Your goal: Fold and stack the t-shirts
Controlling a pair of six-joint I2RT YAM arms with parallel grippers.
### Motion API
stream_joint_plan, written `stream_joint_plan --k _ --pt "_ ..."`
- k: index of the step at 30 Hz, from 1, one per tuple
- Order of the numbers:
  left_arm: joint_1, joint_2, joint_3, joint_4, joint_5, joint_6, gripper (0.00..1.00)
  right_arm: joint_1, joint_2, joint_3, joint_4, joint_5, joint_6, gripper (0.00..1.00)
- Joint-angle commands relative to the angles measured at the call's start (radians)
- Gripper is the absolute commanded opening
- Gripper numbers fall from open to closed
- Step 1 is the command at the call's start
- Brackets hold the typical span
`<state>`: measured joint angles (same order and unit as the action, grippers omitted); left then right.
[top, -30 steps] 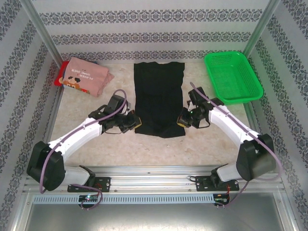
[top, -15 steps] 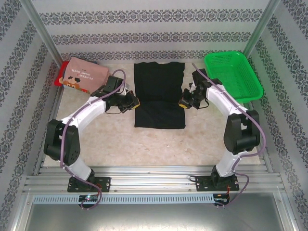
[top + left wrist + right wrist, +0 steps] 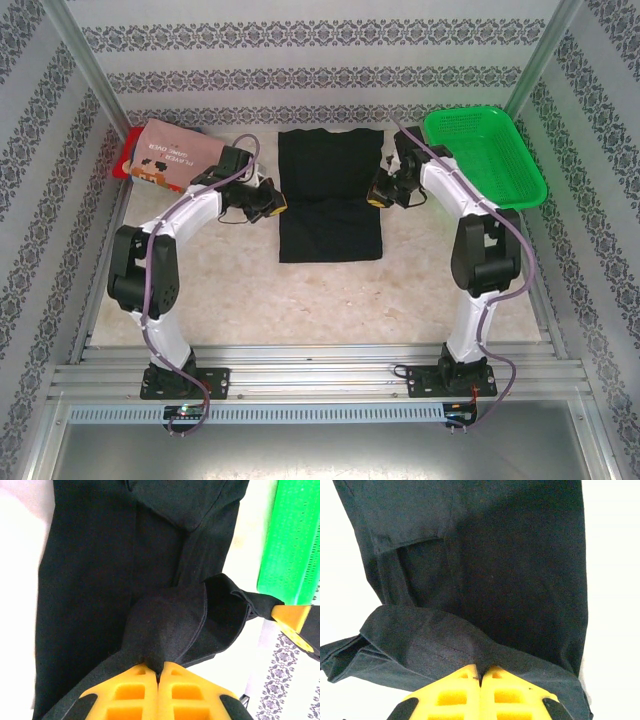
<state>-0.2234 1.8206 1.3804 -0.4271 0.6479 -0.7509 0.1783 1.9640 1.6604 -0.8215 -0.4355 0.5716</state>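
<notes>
At the middle of the surface, left fingers and right fingers are each clamped on the black shirt, mid-fold, while the pink shirt lies folded far left, so stacking likely remains.
</notes>
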Motion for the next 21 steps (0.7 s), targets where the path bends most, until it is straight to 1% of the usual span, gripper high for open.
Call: stream_joint_plan --k 1,9,16,18,20,21 --pt "0.025 0.037 0.052 -0.013 0.028 0.044 0.0 -0.016 0.039 0.039 -0.021 0.003 -0.022 0.0" --pt "0.048 0.144 0.149 -0.024 0.053 0.073 0.0 -0.019 0.108 0.084 -0.018 0.005 -0.027 0.0" --pt "0.055 0.255 0.228 -0.011 0.068 0.071 0.0 -0.02 0.172 0.125 -0.011 0.008 -0.013 0.01" --pt "0.058 0.291 0.256 -0.003 0.074 0.065 0.06 -0.021 0.194 0.142 -0.006 0.014 -0.005 0.05" --pt "0.064 0.32 0.291 0.016 0.091 0.042 0.22 -0.023 0.215 0.16 0.002 0.02 0.01 0.11" --pt "0.068 0.329 0.306 0.042 0.105 0.023 0.33 -0.026 0.222 0.168 0.008 0.018 0.021 0.16"
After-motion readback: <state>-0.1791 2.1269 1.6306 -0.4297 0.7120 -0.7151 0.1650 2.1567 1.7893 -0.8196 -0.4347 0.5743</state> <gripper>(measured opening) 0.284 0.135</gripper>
